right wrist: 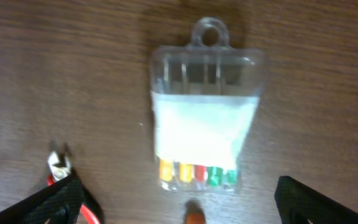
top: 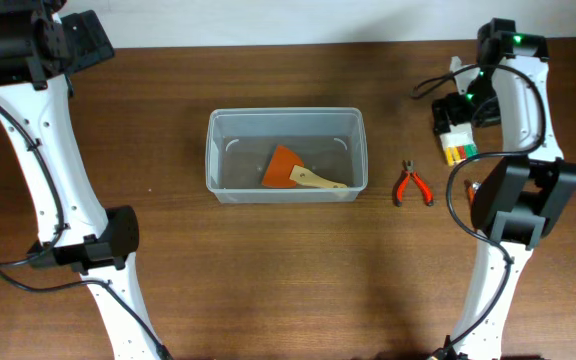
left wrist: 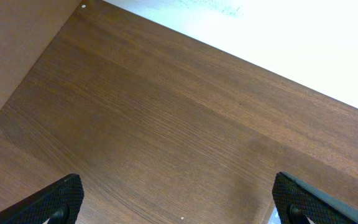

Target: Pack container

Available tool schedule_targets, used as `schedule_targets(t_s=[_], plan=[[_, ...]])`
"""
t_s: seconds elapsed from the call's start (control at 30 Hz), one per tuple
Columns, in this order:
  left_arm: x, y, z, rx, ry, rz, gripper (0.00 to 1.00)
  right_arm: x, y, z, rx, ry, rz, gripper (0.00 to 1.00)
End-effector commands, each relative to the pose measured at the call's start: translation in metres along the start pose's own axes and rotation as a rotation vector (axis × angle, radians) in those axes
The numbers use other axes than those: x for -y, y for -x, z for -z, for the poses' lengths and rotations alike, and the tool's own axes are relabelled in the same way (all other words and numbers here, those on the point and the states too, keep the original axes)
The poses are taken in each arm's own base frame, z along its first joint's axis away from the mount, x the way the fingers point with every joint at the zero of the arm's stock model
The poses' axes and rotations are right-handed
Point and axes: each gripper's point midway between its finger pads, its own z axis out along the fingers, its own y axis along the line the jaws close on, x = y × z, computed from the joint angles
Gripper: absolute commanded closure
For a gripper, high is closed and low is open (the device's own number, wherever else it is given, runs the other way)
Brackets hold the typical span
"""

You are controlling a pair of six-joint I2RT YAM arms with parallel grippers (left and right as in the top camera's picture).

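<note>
Left pincer point(left wrist: 178, 190): jaws wide apart, nothing between them, just bare counter point(top: 268, 280) below. It's parked at the far-left corner, well away from everything.

Container point(top: 288, 113): mid-counter, upright, open top. One item is in it, an orange scraper point(top: 293, 172) with a wooden handle, lying flat on the bottom.

Still outside: red pliers point(top: 411, 186) just right of the container, then a clear blister pack point(right wrist: 204, 124) further right (coloured bits along its lower edge, can't tell what they are).

Right pincer point(right wrist: 176, 190): open and empty, hovering over the pack with a finger on either side of it. I can't tell how high it is above the pack.

Progress, my read: one in, at least two to go. The pack looks like the next pick and the pliers come after. There's also a small orange thing by the right arm, mostly hidden, so I can't ID it.
</note>
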Motion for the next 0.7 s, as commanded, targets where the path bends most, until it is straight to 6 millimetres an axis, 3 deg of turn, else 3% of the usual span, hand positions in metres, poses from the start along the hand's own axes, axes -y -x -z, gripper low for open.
schedule_targets(t_s=[0.0,0.43,0.67], plan=[[-0.009,0.006,0.014,0.033,0.014,0.001,0.01,0.006,0.0,0.006,0.012,-0.009,0.04,0.01],[-0.009,0.006,0.014,0.033,0.014,0.001,0.01,0.01,0.009,-0.006,0.03,-0.018,0.088,0.01],[-0.009,0.006,0.014,0.033,0.014,0.001,0.01,0.006,0.006,-0.024,-0.005,0.001,0.082,0.01]])
